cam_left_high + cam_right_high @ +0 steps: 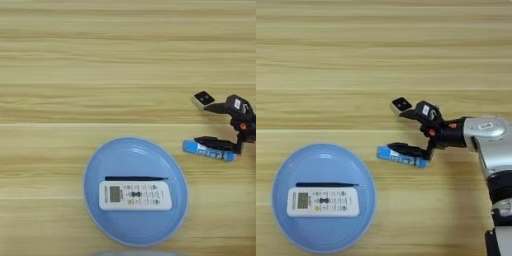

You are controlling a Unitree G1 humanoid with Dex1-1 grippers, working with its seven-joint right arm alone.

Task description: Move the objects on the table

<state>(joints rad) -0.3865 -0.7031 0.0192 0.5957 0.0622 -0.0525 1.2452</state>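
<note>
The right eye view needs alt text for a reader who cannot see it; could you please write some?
A robot's right gripper reaches in from the right over a wooden table, fingers open, one above a blue white-labelled tube, the other by a small black square gadget. At lower left, a light-blue plate holds a white remote and a thin black stick.

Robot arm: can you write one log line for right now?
right gripper: open, empty | over tube | remote, stick: on plate

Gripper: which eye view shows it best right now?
Right eye view: the whole gripper shows, jaws open, forearm behind. Left eye view has it at the right edge, forearm out of frame.
</note>
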